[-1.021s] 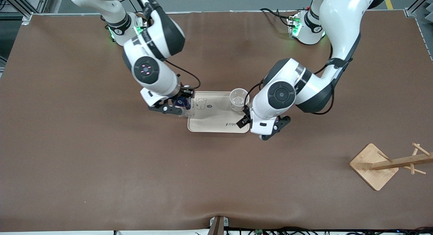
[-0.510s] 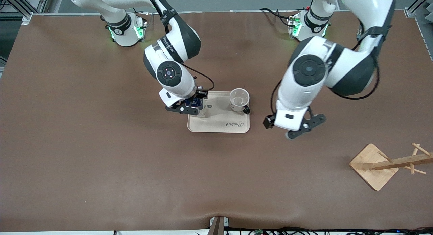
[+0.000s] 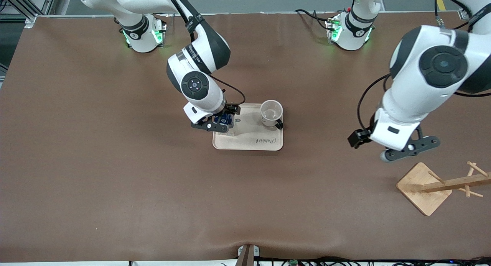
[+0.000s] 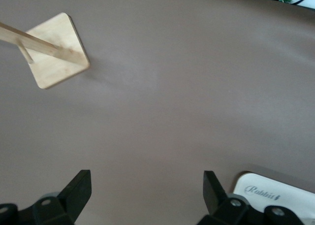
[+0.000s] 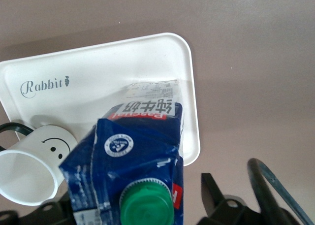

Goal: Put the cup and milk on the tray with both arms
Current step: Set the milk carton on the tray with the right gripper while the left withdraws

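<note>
Milk stands on the tray's right-arm end, between the right gripper's released fingers. Cup sits upright at the other end. Left gripper hangs spread wide over bare tabletop.

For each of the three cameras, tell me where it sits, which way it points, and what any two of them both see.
Front view: high across the table, facing both arms' bases; shows tray, cup, rack, both arms.
Left wrist view: on the left arm, looking down at bare table; left gripper open, rack, tray corner.
Right wrist view: on the right arm, looking down on the milk between the right gripper's fingers, cup, tray.
Shared: all three show the tray; both wrist views its "Rabbit" lettering.
</note>
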Controlling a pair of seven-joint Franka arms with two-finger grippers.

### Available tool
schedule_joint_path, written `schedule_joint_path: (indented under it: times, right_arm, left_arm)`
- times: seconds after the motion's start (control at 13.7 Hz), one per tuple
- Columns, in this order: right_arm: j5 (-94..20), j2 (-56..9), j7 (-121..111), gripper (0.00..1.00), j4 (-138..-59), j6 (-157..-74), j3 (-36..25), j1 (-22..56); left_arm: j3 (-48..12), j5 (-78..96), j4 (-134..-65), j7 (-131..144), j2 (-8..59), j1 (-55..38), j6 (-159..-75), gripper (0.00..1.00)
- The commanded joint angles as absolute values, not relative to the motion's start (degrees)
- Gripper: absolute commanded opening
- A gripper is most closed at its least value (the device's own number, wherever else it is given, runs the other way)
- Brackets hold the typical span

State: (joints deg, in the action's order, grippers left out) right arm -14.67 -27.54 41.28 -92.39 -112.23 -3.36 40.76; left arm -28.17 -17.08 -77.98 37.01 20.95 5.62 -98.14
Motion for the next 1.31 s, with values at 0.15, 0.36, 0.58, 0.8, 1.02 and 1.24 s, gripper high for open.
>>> schedule_joint_path:
  times: [0.15,0.36,0.58,0.8,1.02,1.24]
  right_arm:
    - [-15.29,-26.99,40.69,1.0,-87.56,-107.08,-4.31,40.34]
    - [-14.77,-27.07,40.87,1.0,-81.84,-97.23,-4.39,39.73]
    - [-14.76,-26.63,40.35,1.0,-78.16,-93.01,-5.53,36.41]
    - [-14.51,-26.54,40.87,1.0,-72.87,-89.3,-6.15,32.09]
    - [-14.41,-26.54,39.55,1.0,-67.51,-85.98,-7.12,27.61]
    - [-14.07,-23.49,33.27,1.0,-67.93,-83.94,-6.86,21.9]
  left_arm:
    - [-29.17,-16.35,-78.84,30.33,16.44,9.39,-97.03,1.0]
    - [-29.35,-14.25,-78.84,27.52,14.24,10.02,-95.55,1.0]
    - [-27.35,-10.21,-79.36,21.47,10.04,9.76,-94.75,1.0]
    - [-17.01,-4.94,-82.87,13.03,4.85,4.86,-93.08,1.0]
    - [-6.53,-1.67,-88.14,7.83,-0.6,-1.22,-92.2,1.0]
    - [-6.06,-1.5,-92.71,8.35,-4.73,-2.11,-91.49,1.0]
